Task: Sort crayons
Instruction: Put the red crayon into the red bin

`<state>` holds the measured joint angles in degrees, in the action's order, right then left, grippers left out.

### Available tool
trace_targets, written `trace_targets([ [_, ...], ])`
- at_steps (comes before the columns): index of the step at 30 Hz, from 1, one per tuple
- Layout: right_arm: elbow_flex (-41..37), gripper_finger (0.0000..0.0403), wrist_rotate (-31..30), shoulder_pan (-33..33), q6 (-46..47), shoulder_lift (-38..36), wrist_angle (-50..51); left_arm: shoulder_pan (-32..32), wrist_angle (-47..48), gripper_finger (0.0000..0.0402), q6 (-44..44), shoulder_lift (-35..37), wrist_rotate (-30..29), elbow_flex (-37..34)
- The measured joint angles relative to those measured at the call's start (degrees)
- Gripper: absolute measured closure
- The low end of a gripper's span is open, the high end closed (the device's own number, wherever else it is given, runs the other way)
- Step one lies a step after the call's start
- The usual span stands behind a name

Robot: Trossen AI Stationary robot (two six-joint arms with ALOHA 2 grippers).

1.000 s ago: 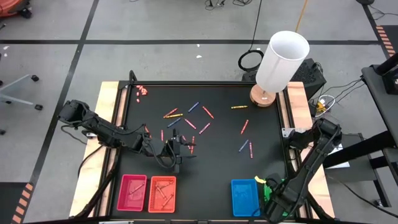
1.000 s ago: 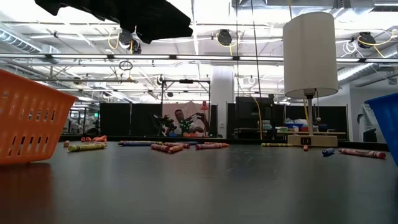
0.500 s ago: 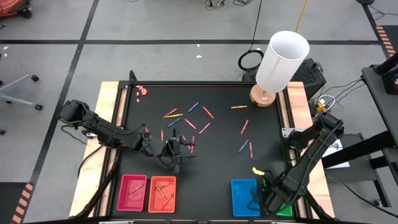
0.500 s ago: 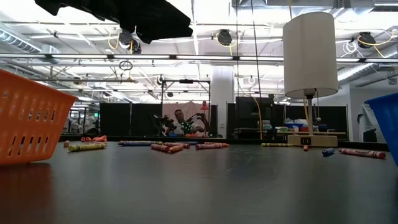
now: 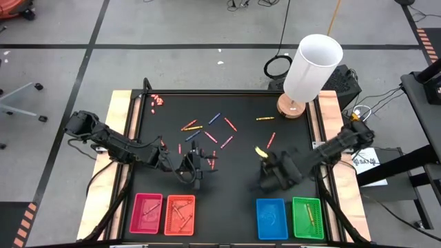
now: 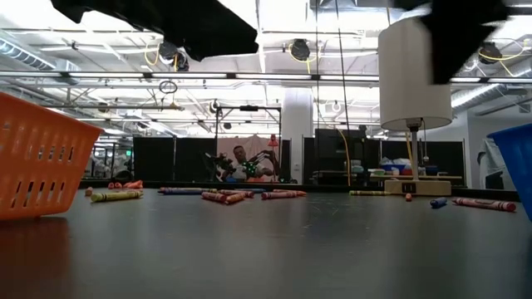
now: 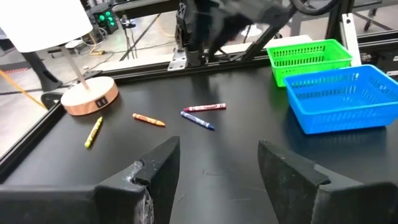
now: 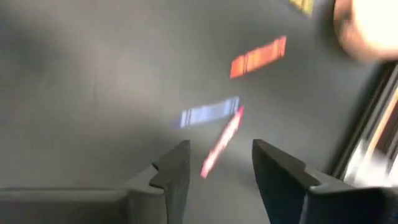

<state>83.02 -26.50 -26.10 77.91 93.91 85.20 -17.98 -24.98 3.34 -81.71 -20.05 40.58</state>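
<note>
The right pincer (image 5: 265, 167) has swung from the green tray (image 5: 308, 218) to mid-bench, fingers apart, empty. The left pincer (image 5: 195, 167) hovers spread over scattered crayons (image 5: 207, 136).

black table (image 5: 241, 186) carries scattered crayons (image 5: 207, 134), four trays (image 5: 271, 218) and a lamp (image 5: 293, 105).

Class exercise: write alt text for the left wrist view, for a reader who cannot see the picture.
The left gripper hangs open and empty over a black table, with a red crayon, a blue crayon, an orange crayon and a yellow crayon lying loose beyond it. A blue tray and a green tray stand to one side, a lamp's wooden base to the other.
</note>
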Motion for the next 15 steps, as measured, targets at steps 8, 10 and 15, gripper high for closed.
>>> trace_targets([
  [8, -2.64, 0.0269, -4.96, 11.33, -26.25, 0.07, -5.98, -0.02, 2.71, 0.0189, -5.34, 0.0, -3.82, 0.0],
  [10, -4.56, 0.0276, -4.95, 13.64, -32.08, 0.07, -7.45, -0.04, 4.21, 0.0189, -6.94, 0.0, -3.99, 0.0],
  [15, -10.58, 0.0286, -1.55, 19.15, -47.05, 0.04, -17.05, -0.13, 7.17, 0.0189, -11.54, 0.0, -4.0, 0.0],
])
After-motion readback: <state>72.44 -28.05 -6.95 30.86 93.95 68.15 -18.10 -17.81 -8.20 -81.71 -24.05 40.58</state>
